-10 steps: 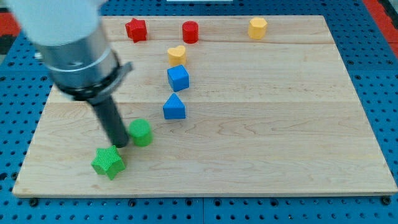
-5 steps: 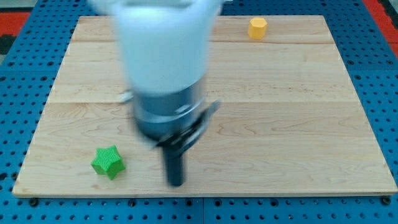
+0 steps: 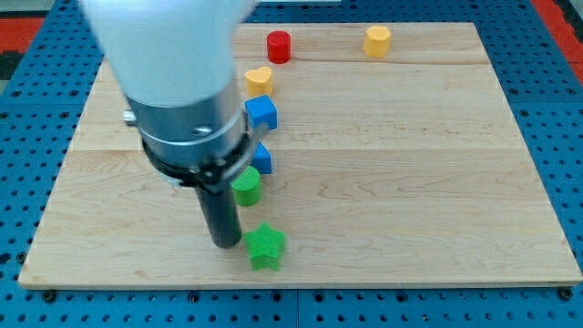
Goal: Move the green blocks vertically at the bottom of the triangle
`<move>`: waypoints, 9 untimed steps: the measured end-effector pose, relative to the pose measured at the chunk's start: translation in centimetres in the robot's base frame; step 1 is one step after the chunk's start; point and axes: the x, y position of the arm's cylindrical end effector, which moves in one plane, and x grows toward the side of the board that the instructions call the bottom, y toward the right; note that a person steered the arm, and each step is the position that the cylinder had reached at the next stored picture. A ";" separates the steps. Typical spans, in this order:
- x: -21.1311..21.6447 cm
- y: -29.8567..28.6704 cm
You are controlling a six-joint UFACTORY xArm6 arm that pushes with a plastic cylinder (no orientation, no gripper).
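1. Our end effector is a plain dark rod with nothing to spread or pinch; my tip (image 3: 227,242) rests on the tabletop (image 3: 410,182) at lower centre-left, just left of the green star block (image 3: 266,246).
2. The green round block (image 3: 247,186) sits above the star, right beside the rod.
3. Above it we see the blue triangle block (image 3: 262,158), partly hidden by the arm, then the blue cube (image 3: 261,112) and yellow heart block (image 3: 260,79).
4. The red cylinder (image 3: 279,46) and yellow hexagon block (image 3: 377,39) lie along the upper edge.
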 end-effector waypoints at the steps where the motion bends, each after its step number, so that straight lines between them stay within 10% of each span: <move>1: 3.1 -6.1; 3: 4.0 9.8; 9: -1.4 5.6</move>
